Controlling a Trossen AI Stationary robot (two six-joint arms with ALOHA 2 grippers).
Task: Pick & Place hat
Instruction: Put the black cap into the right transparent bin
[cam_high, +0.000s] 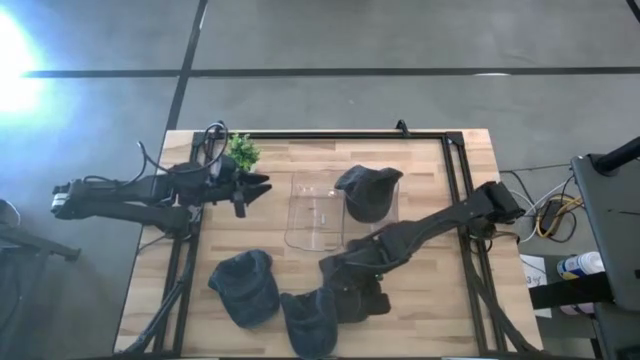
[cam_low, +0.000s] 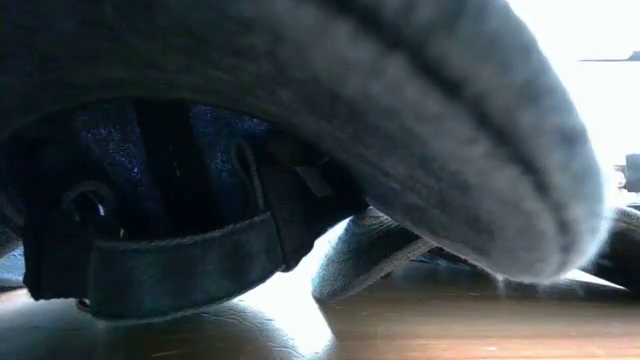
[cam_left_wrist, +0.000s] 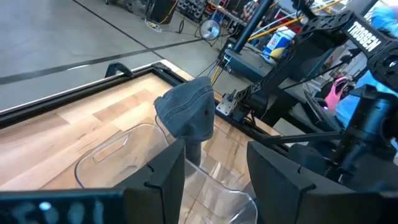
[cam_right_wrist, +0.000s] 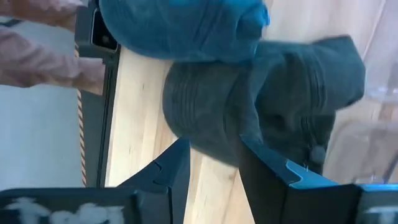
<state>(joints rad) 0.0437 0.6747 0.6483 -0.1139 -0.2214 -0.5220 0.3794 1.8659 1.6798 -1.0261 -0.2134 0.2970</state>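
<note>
Four dark grey-blue hats show in the high view. One hat (cam_high: 368, 192) lies over the right rim of a clear bin (cam_high: 312, 212). Three lie on the table near its front edge, a left hat (cam_high: 245, 288), a front hat (cam_high: 310, 322) and a darker hat to the right of it. My right gripper (cam_high: 338, 298) hangs part open over the darker hat, slanting down. The hat's rounded edge (cam_right_wrist: 208, 146) shows between its fingertips (cam_right_wrist: 214, 165), and I see no touch. My left gripper (cam_high: 255, 190) waits open at the table's left, level, facing the bin (cam_left_wrist: 124, 155) and its hat (cam_left_wrist: 186, 112).
A small green plant (cam_high: 242, 152) stands at the far left, by my left arm. A black rail (cam_high: 455, 180) frames the table. In the low view a hat (cam_low: 300, 120) close to the camera fills the picture. Bare wood lies between the bin and the front hats.
</note>
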